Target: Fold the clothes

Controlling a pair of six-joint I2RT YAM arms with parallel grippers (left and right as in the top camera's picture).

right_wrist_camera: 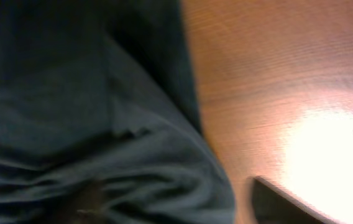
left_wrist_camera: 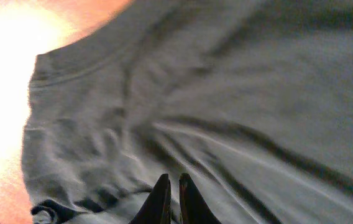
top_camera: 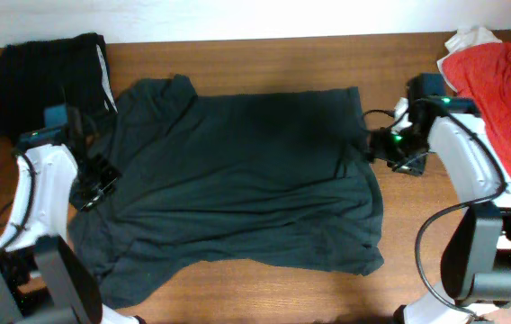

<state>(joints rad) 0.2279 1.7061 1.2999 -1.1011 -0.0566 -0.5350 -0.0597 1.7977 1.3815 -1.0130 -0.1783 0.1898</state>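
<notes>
A large dark grey-green T-shirt (top_camera: pixel 246 171) lies spread on the wooden table, wrinkled, with no lettering showing. My left gripper (top_camera: pixel 94 184) is over the shirt's left sleeve. In the left wrist view its fingers (left_wrist_camera: pixel 173 186) are pressed nearly together just above the rumpled cloth (left_wrist_camera: pixel 226 93), and I see nothing held between them. My right gripper (top_camera: pixel 380 146) is at the shirt's right edge. In the blurred right wrist view its fingers (right_wrist_camera: pixel 179 199) are spread wide, one over the cloth (right_wrist_camera: pixel 102 124) and one over bare wood, with the shirt's edge between them.
A folded black garment (top_camera: pixel 49 76) lies at the back left corner. A red garment (top_camera: pixel 503 85) with a white piece (top_camera: pixel 467 40) lies at the back right, close behind my right arm. Bare wood (top_camera: pixel 264 297) shows along the front edge.
</notes>
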